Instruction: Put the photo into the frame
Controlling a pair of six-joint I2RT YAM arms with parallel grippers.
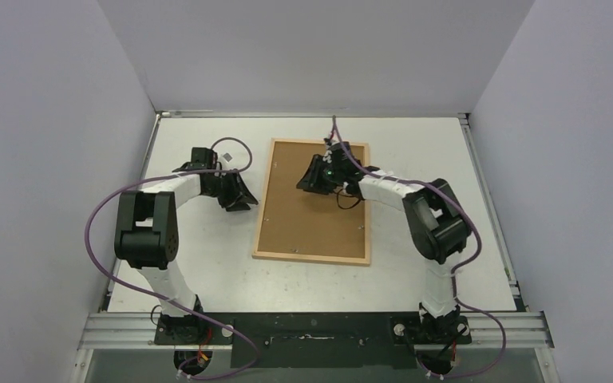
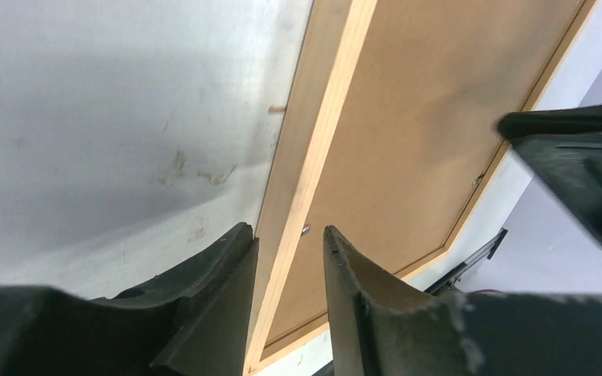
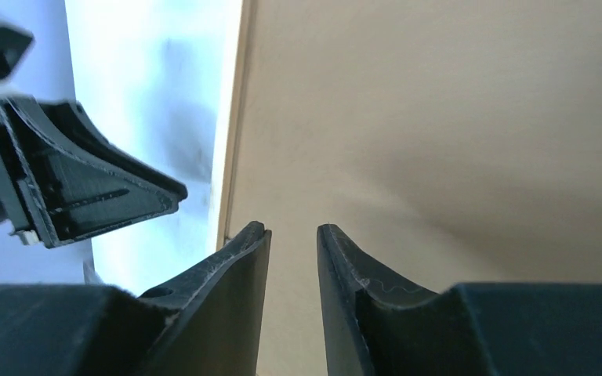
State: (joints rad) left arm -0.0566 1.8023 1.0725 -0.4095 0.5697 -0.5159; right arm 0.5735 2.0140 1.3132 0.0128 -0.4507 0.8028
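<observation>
Your frame point(image 1: 264, 209) lies flat on the table point(image 1: 207, 271), near the middle and a little toward the far side, with its back facing up. A brown backing board point(image 1: 311, 223) fills it inside the thin pale-wood border. You cannot see the photo in any view, so you cannot tell whether it sits under the board.

Your left claw point(image 1: 243, 201) is just beside the frame's left rail, tips pointing toward it. In its own wrist view the left claw point(image 2: 286, 231) has its fingers spread a little, with nothing between them. Beyond the gap you see the pale rail of the frame point(image 2: 321, 149) and the board point(image 2: 423, 133). You cannot tell whether the tips touch the wood.

Your right claw point(image 1: 307, 182) hangs over the far part of the board, tips pointing left. Its wrist view shows the right claw point(image 3: 291, 229) parted a little and empty, with the board point(image 3: 439, 117) filling the view behind it. The frame's edge point(image 3: 233, 141) and the white table point(image 3: 157, 94) lie to the left there. The two claws face each other across the left rail, near each other but apart.
</observation>
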